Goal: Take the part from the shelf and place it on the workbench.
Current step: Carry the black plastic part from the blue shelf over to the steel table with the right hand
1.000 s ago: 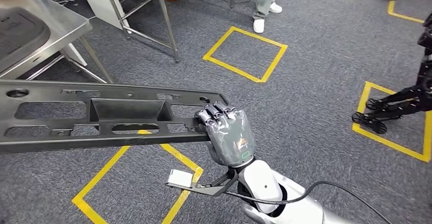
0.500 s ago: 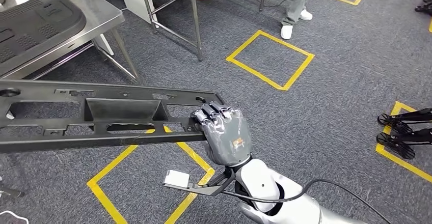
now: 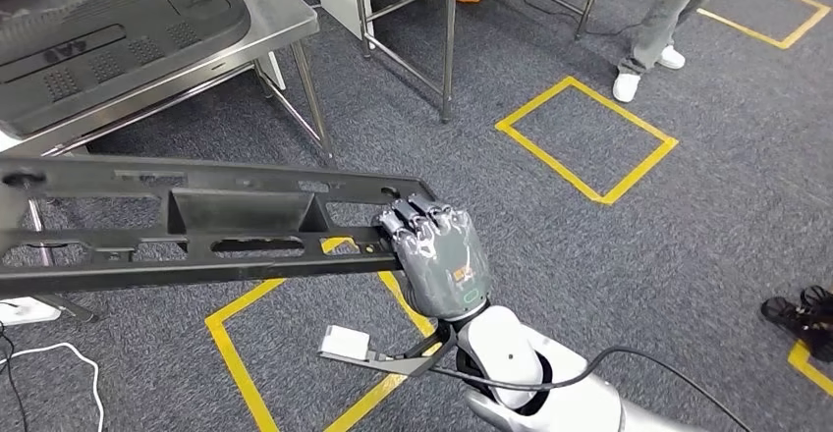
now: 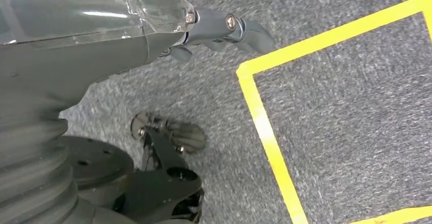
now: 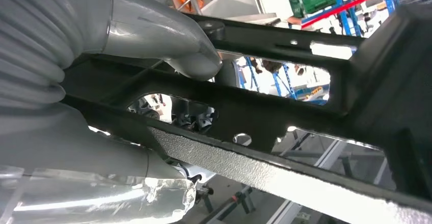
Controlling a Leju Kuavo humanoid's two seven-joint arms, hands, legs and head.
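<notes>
The part [image 3: 196,226] is a long black plastic frame with several cutouts, held level over the carpet and running off the left edge of the head view. My right hand [image 3: 434,255] grips its right end, fingers curled over the top edge. In the right wrist view the thumb [image 5: 168,40] presses on one side of the part [image 5: 285,107] and the other fingers lie on the opposite side. The steel workbench [image 3: 285,29] stands at the upper left, beyond the part. My left hand [image 4: 102,40] hangs over the floor with nothing in it.
A dark grey moulded panel [image 3: 108,44] lies on the workbench. A second steel table frame [image 3: 442,20] stands behind it. A person's legs [image 3: 658,29] are at the upper right. Yellow tape squares [image 3: 587,137] mark the carpet. White cable [image 3: 59,353] lies lower left; black stand feet [image 3: 801,314] sit at the right.
The whole view has swung: the workbench and floor marks slid right in the picture, so the bench shows more fully. My right hand holds the part as before.
</notes>
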